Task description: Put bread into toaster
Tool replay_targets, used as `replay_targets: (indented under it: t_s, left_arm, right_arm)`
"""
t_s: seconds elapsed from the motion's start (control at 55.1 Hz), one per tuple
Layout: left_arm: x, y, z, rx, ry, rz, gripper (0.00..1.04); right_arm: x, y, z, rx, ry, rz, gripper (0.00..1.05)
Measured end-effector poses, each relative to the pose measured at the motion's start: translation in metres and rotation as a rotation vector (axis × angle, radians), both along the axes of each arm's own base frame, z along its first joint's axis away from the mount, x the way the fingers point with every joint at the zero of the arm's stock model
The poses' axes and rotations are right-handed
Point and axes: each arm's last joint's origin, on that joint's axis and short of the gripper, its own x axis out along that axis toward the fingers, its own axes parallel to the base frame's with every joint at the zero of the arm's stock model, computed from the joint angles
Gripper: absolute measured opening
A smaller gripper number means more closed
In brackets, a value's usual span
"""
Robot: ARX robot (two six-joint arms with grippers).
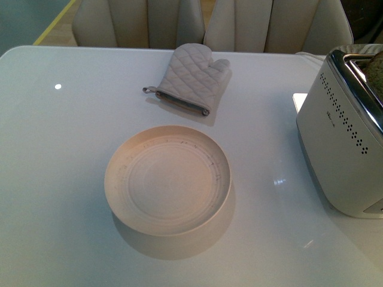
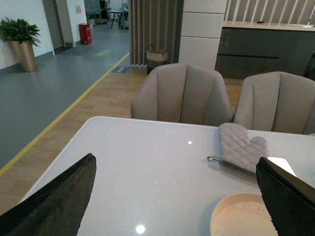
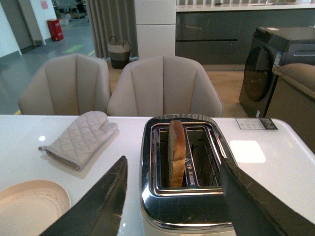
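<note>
- Bread (image 3: pixel 177 150): one tan slice with golden-brown crust, standing on edge in a slot of the toaster, top half proud. Likely light, soft, crushable; pinch gently across the faces near the upper crust.
- Boxy white toaster with chrome top (image 3: pixel 184 196): stands ahead of and below the right gripper.
- Right gripper (image 3: pixel 172 196): jaws spread wide, empty, held back from and above the toaster.
- Left gripper (image 2: pixel 174 196): spread, empty, far from the toaster.
- Round cream plate (image 1: pixel 167 179): bare, beside the toaster.
- Grey quilted oven mitt (image 1: pixel 191 78): beyond the plate.

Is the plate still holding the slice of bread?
No, in the front view the plate is bare, and the right wrist view shows the bread standing upright in a slot of the toaster.
</note>
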Motion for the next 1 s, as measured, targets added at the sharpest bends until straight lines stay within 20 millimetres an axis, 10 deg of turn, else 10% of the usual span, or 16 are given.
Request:
replay_targets:
  t_s: [0.181,0.998]
  left_arm:
    - [0.0,0.0,0.0,0.0,0.0,0.0,0.97]
    - [0.0,0.0,0.0,0.0,0.0,0.0,0.97]
  right_arm:
    - [0.0,0.0,0.0,0.0,0.0,0.0,0.97]
    - [0.0,0.0,0.0,0.0,0.0,0.0,0.96]
